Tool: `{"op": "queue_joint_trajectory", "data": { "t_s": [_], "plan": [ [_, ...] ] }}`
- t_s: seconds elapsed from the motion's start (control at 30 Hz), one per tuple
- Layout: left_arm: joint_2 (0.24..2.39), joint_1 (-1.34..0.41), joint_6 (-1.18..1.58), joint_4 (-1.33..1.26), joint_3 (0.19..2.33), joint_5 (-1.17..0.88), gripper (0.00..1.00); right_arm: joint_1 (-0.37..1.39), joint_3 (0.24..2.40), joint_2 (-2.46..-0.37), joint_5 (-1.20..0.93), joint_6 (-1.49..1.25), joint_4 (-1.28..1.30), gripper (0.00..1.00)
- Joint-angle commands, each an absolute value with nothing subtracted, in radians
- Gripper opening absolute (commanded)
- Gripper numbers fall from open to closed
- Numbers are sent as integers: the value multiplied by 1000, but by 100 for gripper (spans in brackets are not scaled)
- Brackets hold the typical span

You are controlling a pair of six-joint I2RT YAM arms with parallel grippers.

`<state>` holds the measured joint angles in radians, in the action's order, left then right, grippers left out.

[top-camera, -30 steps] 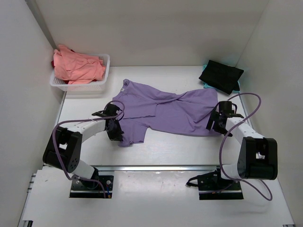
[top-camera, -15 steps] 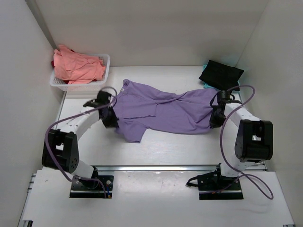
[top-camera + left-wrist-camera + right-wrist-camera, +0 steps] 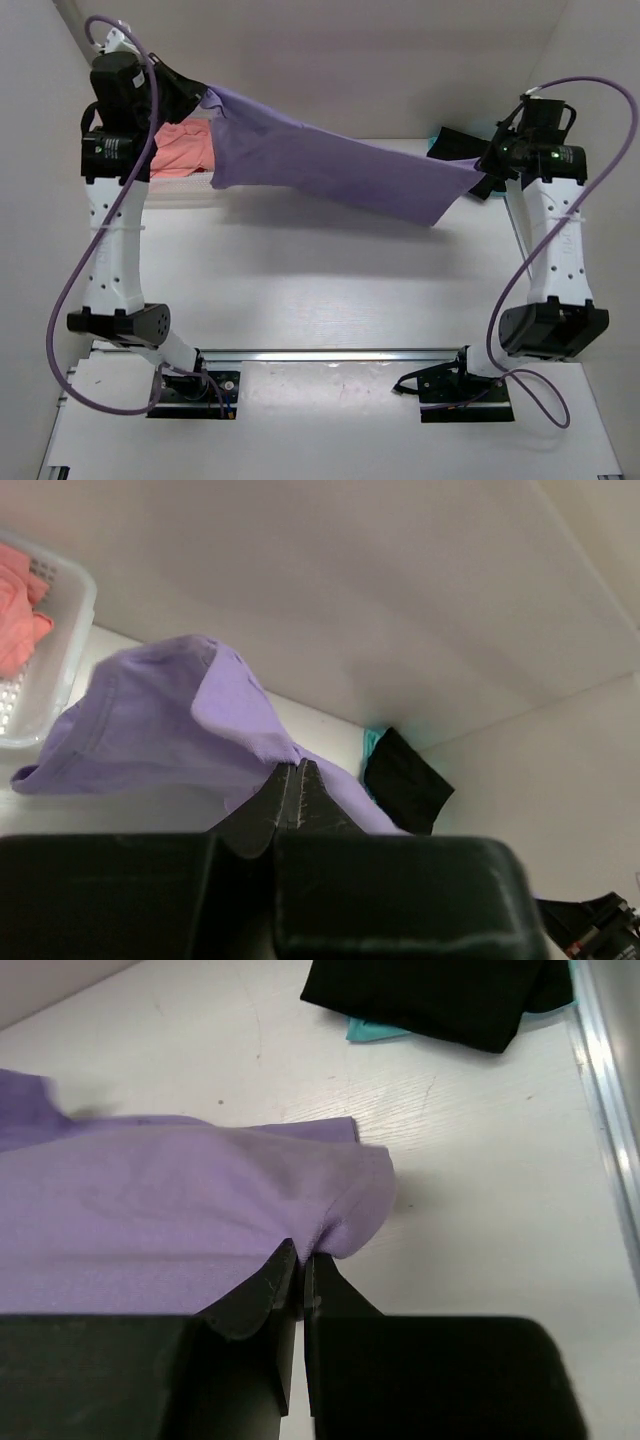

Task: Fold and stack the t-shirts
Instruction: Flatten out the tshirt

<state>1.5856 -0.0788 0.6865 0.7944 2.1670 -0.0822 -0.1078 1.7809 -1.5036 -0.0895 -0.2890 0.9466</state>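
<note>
The lavender-purple t-shirt [image 3: 330,165] hangs stretched in the air above the table between both raised arms. My left gripper [image 3: 198,97] is shut on its left end, high at the back left; the wrist view shows the cloth [image 3: 170,720] pinched at the fingertips [image 3: 295,768]. Shut on the shirt's right end is my right gripper [image 3: 484,172], with the fabric [image 3: 180,1230] bunched at the tips [image 3: 301,1250]. Salmon-pink t-shirts [image 3: 180,148] lie in the white basket [image 3: 40,680]. A folded black t-shirt [image 3: 440,995] lies on a teal one [image 3: 365,1030] at the back right.
The basket stands in the back left corner, partly hidden behind the left arm and the hanging shirt. White walls close in the back and both sides. A metal rail [image 3: 610,1110] runs along the table's right edge.
Both arms have risen from table level and lifted the purple shirt off the table, spreading it taut between them. The right gripper went from open to shut on the shirt's right end.
</note>
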Motion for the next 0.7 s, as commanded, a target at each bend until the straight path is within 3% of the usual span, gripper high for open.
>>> {"op": "queue_joint_trajectory", "data": {
  "t_s": [0.0,0.37,0.67],
  "plan": [
    [1482,-67,709,761,2151,-61,0,-95,1839,-1404,-43,-297,1035,0],
    [1329,-72,761,772,2181,-51,0,-81,1982,-1235,-17,-292,1089,0],
    [1448,-81,810,658,2092,-78,0,-61,2077,-1413,-38,-298,1040,0]
  ]
}}
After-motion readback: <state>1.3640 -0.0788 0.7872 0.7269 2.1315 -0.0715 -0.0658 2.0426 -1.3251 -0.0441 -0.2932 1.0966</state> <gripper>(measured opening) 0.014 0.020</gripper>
